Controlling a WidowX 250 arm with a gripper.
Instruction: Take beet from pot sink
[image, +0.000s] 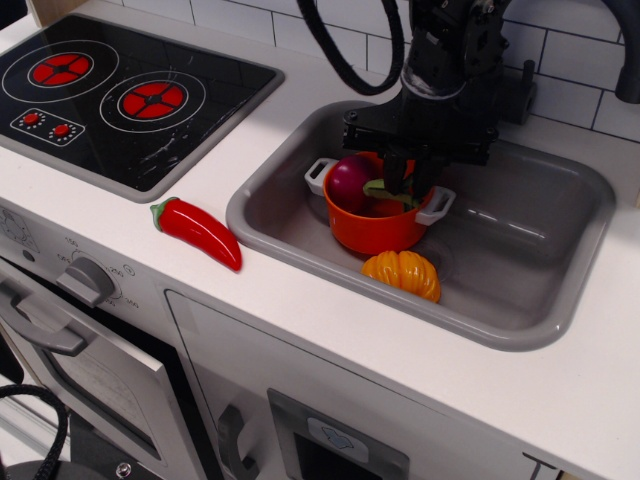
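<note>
The grey sink (560, 300) fills the right half of the frame, set into the white bench (300, 290). Inside it, toward its upper left part, stands the orange pot (375, 225) with white loop handles on either side. The beet (348, 182) lies in the pot against the left wall, its magenta body rising above the rim and its green stem reaching right across the pot's opening. The black gripper (397, 175) hangs from the arm at the top of the frame, directly over the pot, its fingers drawn close together around the green stem; whether they actually clamp it I cannot tell. An orange ribbed pumpkin toy (402, 273) sits on the sink floor just below the pot. A red chili pepper (196, 231) lies on the bench left of the sink, below the black stove top (120, 90) in the upper left
</note>
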